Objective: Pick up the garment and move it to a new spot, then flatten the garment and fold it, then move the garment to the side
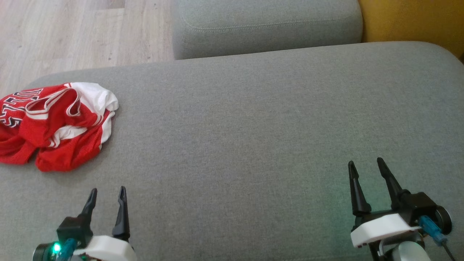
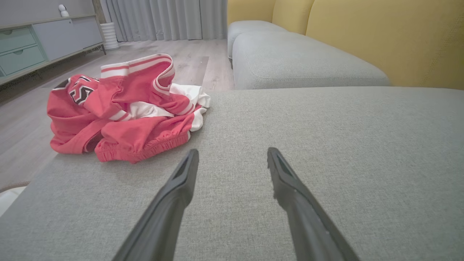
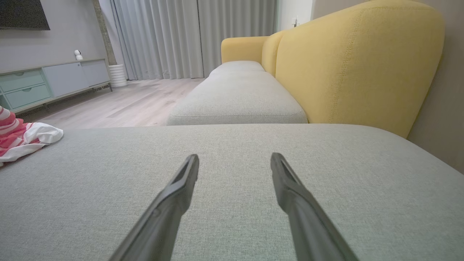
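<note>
1. At the far left of the grey seat cushion (image 1: pixel 253 127) lies the garment (image 1: pixel 54 123), red mesh with white panels and striped trim, crumpled in a heap. It sits at the cushion's left edge and is cut off by the left border of the head view.
2. Heap has no clean long axis; it spreads a bit more left-right than front-back in the head view. White part points to the far right, lettered part sits at the left, and the gathered red hem faces the robot in the left wrist view (image 2: pixel 123 116).
3. Left gripper (image 1: pixel 108 189): fingers apart, nothing between them, low over bare cushion, near the garment's hem but not touching it (image 2: pixel 232 150).
4. Right gripper (image 1: pixel 365 161): fingers apart, holding nothing, over bare cushion, well apart from the garment; the right wrist view (image 3: pixel 235 156) catches just a white and striped edge of the garment (image 3: pixel 21 137) at its left border.
5. Beyond: second grey cushion (image 1: pixel 268 29), yellow backrest (image 3: pixel 355 65), wood floor (image 1: pixel 72 36), low cabinet (image 2: pixel 36 40), grey curtains (image 3: pixel 181 36).
</note>
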Motion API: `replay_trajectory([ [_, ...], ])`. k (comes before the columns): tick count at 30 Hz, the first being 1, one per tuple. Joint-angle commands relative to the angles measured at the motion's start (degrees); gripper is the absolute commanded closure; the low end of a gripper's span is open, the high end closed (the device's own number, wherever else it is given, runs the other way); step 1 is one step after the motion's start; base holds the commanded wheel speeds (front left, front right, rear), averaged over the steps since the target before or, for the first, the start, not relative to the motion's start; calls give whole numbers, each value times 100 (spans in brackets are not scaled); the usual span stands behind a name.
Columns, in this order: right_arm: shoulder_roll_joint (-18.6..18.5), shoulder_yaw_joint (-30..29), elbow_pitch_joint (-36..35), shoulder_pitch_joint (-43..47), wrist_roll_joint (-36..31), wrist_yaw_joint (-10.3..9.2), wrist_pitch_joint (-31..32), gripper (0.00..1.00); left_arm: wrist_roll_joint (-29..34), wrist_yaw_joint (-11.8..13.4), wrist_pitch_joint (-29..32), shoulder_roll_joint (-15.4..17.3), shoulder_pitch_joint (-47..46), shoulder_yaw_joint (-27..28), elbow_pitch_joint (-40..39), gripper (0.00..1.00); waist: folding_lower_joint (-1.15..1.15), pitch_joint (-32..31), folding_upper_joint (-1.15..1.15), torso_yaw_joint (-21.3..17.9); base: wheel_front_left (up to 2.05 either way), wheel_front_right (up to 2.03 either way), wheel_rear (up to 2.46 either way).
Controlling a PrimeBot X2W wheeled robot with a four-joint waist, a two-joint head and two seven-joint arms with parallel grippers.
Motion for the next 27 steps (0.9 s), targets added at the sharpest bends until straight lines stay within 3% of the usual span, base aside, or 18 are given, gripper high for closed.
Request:
replay_trajectory([
  [1, -38, 142, -141, -139, 52, -4, -69, 0, -61, -20, -71, 10, -164, 228, -137, 0, 0, 2, 0, -5, 0, 0, 0],
  [17, -38, 172, -90, -140, 148, -4, -69, 0, -53, -124, -71, -76, -252, 296, -44, 0, 0, 3, 0, 91, 0, 0, 0],
  [21, -38, 188, -106, -108, 185, -4, -69, 0, -27, -146, -71, -89, -297, 274, -41, 0, 0, -2, 0, 392, 0, 0, 0],
  [27, -38, 294, -117, -118, 240, -4, -69, 0, -21, -149, -71, -112, -284, 193, -32, 0, 0, -18, 0, 1245, 0, 0, 0],
])
